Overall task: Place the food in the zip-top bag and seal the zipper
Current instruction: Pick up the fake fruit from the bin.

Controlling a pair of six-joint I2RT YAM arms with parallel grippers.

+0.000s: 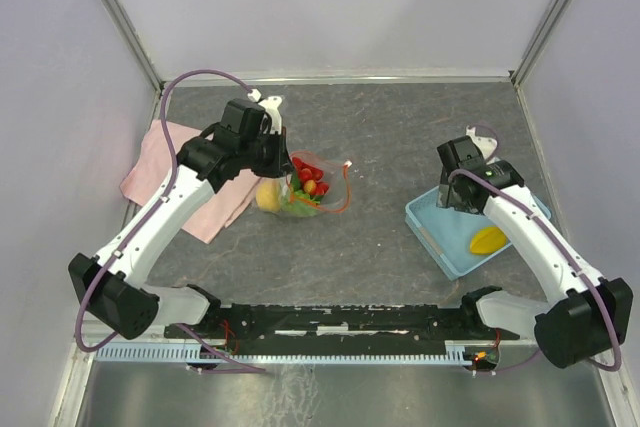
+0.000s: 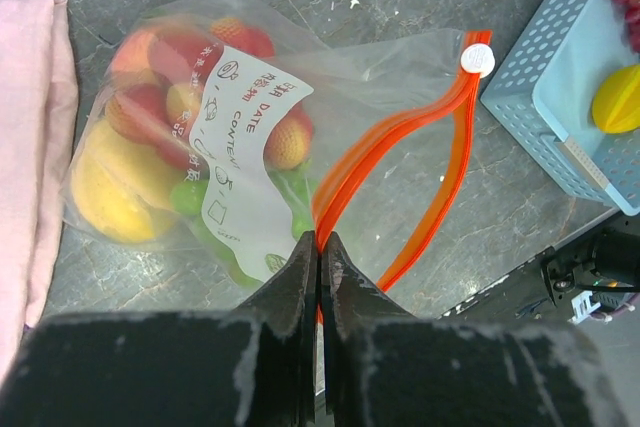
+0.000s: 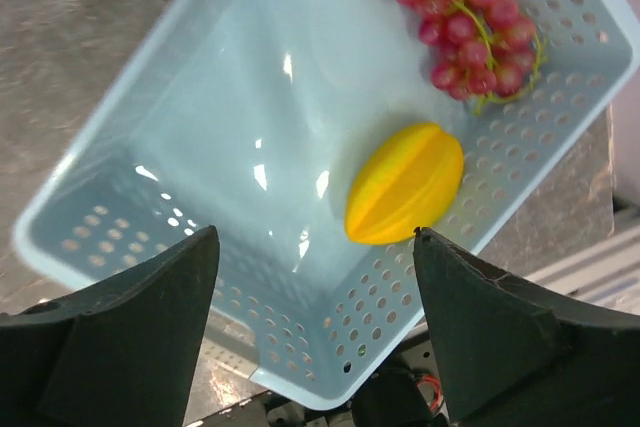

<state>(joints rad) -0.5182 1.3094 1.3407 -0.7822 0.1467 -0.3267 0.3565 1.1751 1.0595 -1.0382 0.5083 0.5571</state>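
Table [image 1: 400, 127]: grey, marbled top.
Pink cloth [image 1: 170, 167]: flat at far left, under the left arm.
Light-blue basket [image 3: 230, 117]: on the right side, well apart from the bag.
Zip-top bag [image 2: 400, 117]: lies mid-table, just beside the cloth, white label [image 2: 250, 147] facing up; the mouth gapes in a loop.
Right gripper [image 3: 314, 237]: jaws spread wide, nothing between them, above the basket.
Left gripper [image 2: 320, 239]: jaws pressed together, pinching the zipper [image 2: 345, 175] where its two orange-red strips meet.
Food [image 2: 120, 187]: yellow, red, orange and green pieces in the bag; a ridged yellow fruit [image 3: 405, 184] and red grapes [image 3: 460, 17] in the basket.
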